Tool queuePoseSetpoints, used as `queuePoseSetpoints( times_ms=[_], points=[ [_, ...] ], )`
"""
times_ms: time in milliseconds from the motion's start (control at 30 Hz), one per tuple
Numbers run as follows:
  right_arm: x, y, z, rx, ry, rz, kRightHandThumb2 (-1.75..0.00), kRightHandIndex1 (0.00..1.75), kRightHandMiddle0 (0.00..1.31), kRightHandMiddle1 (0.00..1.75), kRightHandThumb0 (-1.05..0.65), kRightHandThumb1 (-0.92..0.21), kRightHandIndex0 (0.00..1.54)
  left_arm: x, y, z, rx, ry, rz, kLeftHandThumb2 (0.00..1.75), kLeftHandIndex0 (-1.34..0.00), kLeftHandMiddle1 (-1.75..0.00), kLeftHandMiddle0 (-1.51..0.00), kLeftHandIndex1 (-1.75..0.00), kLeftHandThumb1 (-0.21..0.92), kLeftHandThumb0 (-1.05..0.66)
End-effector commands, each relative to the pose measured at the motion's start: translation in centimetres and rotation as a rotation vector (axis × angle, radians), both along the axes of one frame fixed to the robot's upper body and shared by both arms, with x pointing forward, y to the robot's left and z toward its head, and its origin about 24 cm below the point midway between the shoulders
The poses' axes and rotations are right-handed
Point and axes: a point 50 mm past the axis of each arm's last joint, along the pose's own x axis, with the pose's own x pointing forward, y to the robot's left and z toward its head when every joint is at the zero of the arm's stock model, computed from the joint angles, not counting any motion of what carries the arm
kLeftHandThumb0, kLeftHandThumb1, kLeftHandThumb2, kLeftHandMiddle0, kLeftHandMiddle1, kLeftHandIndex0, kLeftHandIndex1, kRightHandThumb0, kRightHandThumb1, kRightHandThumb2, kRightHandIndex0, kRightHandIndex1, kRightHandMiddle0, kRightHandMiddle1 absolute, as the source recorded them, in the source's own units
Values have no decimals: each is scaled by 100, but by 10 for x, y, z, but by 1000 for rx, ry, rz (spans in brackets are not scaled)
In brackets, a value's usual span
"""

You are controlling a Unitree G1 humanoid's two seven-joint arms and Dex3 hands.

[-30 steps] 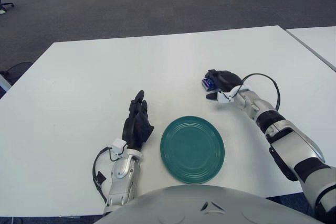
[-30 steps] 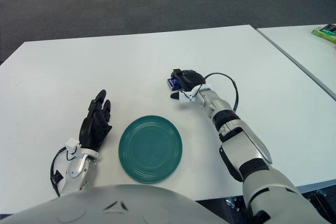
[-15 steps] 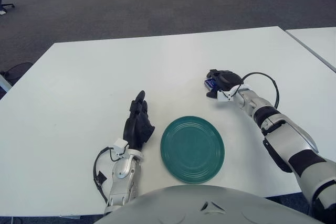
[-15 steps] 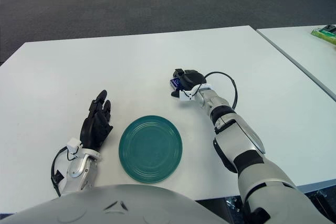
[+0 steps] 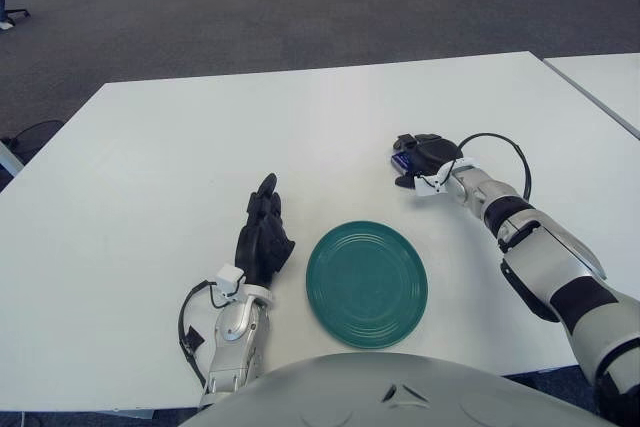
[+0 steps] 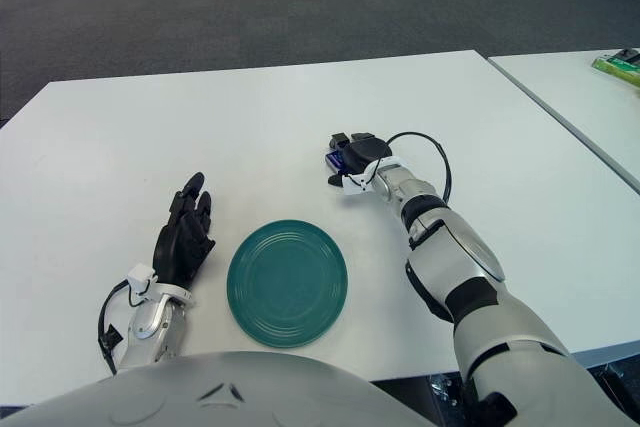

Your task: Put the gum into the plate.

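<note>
My right hand (image 6: 352, 160) sits low at the white table (image 6: 250, 127), fingers curled around the small blue gum (image 6: 338, 159) pack. From the green plate (image 6: 287, 283) it lies at about one o'clock, apart. My left hand (image 6: 183, 237) is held upright above the table at the plate's nine o'clock, fingers relaxed.

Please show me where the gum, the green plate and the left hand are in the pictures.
gum (image 5: 399, 160), left eye view: on the blue pack showing at the right hand's fingers.
green plate (image 5: 366, 284), left eye view: on the bare middle of the dish.
left hand (image 6: 182, 242), right eye view: on the black palm, held above the table.
</note>
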Motion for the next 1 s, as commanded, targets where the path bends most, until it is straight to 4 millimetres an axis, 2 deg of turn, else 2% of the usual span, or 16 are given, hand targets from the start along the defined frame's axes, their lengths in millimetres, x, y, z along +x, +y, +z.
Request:
queuePoseSetpoints(
  times_ms=[0, 67, 100, 167, 233, 333, 467, 667, 967],
  points=[
    [-26, -24, -35, -157, 185, -41, -60, 64, 2, 109, -72, -92, 41, -5, -8, -11, -45, 80, 14, 94, 0, -1, -11, -50, 92, -100],
    [-26, -25, -35, -160, 175, -32, -61, 122, 8, 141, -72, -92, 45, -5, -9, -11, -47, 79, 15, 94, 0, -1, -11, -51, 92, -100],
    [-27, -27, -34, -170, 156, -14, -61, 132, 9, 146, -72, -92, 46, -5, -9, -11, -50, 79, 16, 94, 0, -1, -11, -51, 92, -100],
    [-29, -30, -34, -197, 111, 32, -63, 157, 19, 163, -70, -92, 50, -5, -9, -10, -54, 79, 19, 93, 0, -1, -11, -53, 92, -100],
    [-33, -35, -35, -228, 56, 90, -65, 166, 28, 169, -67, -92, 55, -5, -10, -10, -58, 79, 21, 93, 0, -1, -11, -54, 92, -99],
    [-38, -42, -35, -266, -10, 163, -68, 172, 41, 173, -63, -92, 66, -4, -11, -10, -60, 79, 23, 93, 0, -1, -12, -55, 92, -99],
    [-42, -49, -37, -294, -37, 182, -71, 174, 52, 174, -58, -92, 78, -4, -11, -9, -58, 76, 25, 93, 0, -1, -12, -56, 92, -99],
    [-45, -52, -39, -299, -49, 169, -74, 175, 61, 175, -53, -92, 89, -3, -11, -10, -60, 76, 27, 94, 0, -1, -12, -55, 92, -99],
    [-45, -48, -36, -240, -145, 168, -75, 175, 69, 175, -48, -92, 97, -1, -12, -11, -53, 73, 31, 94, 0, 0, -12, -53, 92, -98]
  ],
)
